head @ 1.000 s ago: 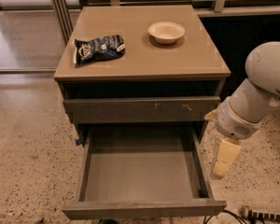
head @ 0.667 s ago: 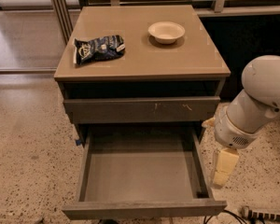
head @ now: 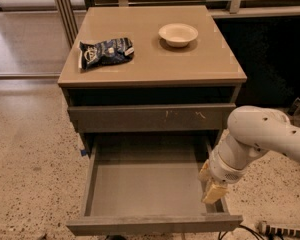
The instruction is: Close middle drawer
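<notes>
The middle drawer (head: 145,181) stands pulled far out of the grey-brown cabinet, its flat grey inside bare and its plain front (head: 152,225) at the bottom of the view. Above it sits the taller drawer front with pale scratch marks (head: 150,118), shut. My gripper (head: 212,186) hangs from the white arm (head: 262,139) at the drawer's right side wall, near its front right corner, with its cream-coloured fingers pointing down.
A dark chip bag (head: 106,52) and a white bowl (head: 178,34) sit on the cabinet top (head: 150,69). Speckled floor lies to the left. A power strip (head: 282,229) and cables lie at the bottom right.
My arm and gripper have moved left and down, from beside the cabinet's right side to over the drawer's right wall. The drawer has not moved.
</notes>
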Available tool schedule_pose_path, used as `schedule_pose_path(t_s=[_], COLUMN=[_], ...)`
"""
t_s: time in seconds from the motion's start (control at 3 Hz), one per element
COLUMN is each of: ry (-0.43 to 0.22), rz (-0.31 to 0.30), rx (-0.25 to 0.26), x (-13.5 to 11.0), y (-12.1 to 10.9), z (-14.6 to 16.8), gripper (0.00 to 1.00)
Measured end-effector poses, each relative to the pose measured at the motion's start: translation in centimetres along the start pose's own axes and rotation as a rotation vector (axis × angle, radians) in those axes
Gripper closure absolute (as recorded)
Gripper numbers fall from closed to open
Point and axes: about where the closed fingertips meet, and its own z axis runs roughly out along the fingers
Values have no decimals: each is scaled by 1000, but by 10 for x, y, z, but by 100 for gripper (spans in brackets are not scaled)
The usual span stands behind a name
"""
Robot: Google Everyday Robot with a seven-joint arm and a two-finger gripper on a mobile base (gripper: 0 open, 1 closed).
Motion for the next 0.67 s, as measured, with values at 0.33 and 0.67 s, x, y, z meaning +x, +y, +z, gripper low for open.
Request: schedule_pose_path(t_s=[0.33,0.67], ry=[-2,-2], rz=[1,1], rx=[-3,-3], x=[0,0], y=[0,0], z=[3,3], gripper=[73,96])
